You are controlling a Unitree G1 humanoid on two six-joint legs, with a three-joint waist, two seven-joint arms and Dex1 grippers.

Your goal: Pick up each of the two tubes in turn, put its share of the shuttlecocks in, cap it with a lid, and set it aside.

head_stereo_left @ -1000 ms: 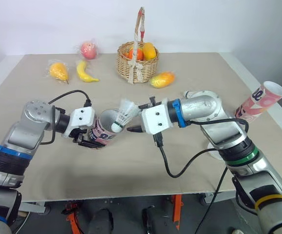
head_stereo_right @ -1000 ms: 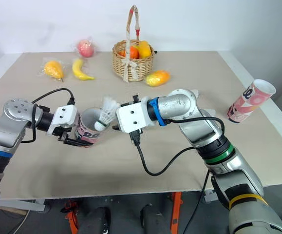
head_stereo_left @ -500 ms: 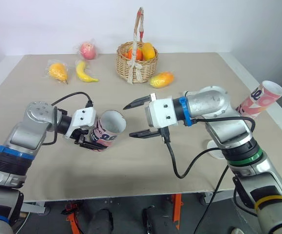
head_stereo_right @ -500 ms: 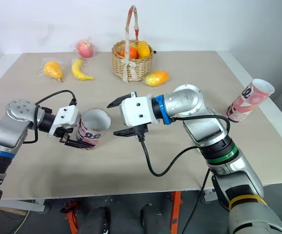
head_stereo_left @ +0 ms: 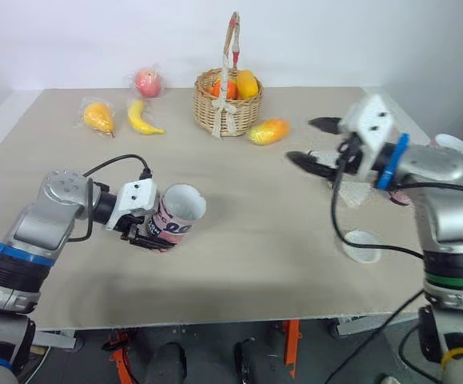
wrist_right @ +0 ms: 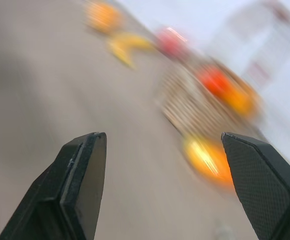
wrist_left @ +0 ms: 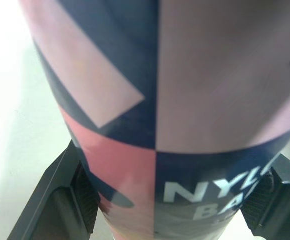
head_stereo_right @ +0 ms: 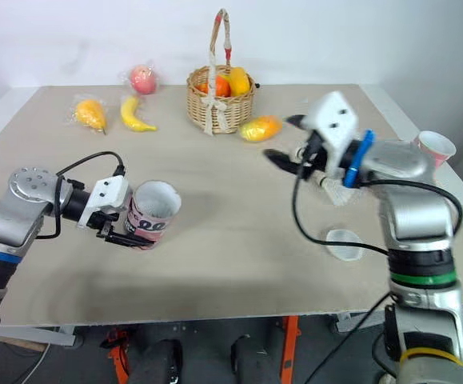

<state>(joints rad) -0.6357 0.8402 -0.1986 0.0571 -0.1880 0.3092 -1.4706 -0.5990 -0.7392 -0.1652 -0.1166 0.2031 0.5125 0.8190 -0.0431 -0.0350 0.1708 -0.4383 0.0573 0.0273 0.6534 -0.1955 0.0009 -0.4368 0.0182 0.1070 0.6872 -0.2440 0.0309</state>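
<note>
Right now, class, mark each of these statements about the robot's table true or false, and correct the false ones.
1. The left gripper is shut on the pink and navy cardboard tube. True.
2. The right gripper is shut on the round pale lid. False: it is open and empty, and the lid lies on the beige table.
3. The held tube's mouth is open, with no cap on it. True.
4. The yellow banana lies inside the woven wicker basket. False: it lies on the table, to the basket's left.
</note>
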